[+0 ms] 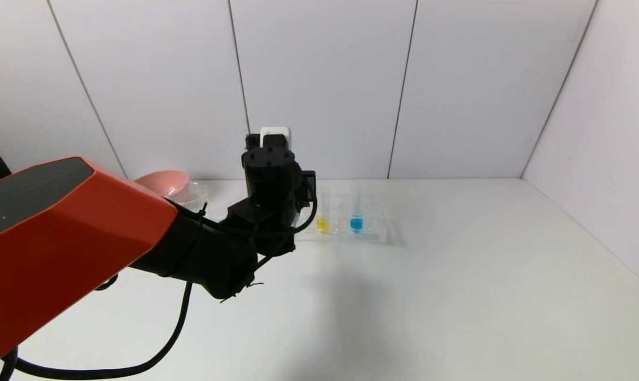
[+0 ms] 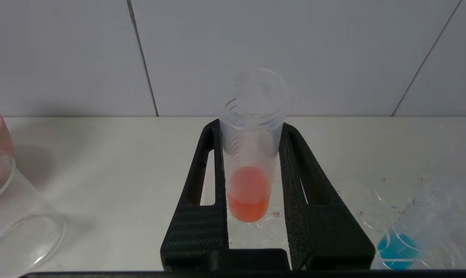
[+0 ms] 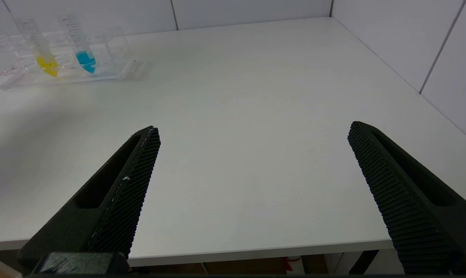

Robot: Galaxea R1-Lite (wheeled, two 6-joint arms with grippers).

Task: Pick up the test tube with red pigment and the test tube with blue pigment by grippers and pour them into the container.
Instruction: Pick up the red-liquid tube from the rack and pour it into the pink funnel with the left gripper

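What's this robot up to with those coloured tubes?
The left gripper is shut on the red tube, holding it upright at the clear rack. The blue tube and a yellow tube stand in the rack. The beaker lies off to one side beside a pink bowl, with nothing poured into it yet. The right gripper waits open near the table's front edge, holding nothing.

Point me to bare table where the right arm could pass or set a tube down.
Free: the wide white table from the tube rack out to the right wall and the near edge, under the open right gripper. Crowded: the back left, where the pink bowl, the beaker, the rack and the left gripper, shut on the red tube, sit close.
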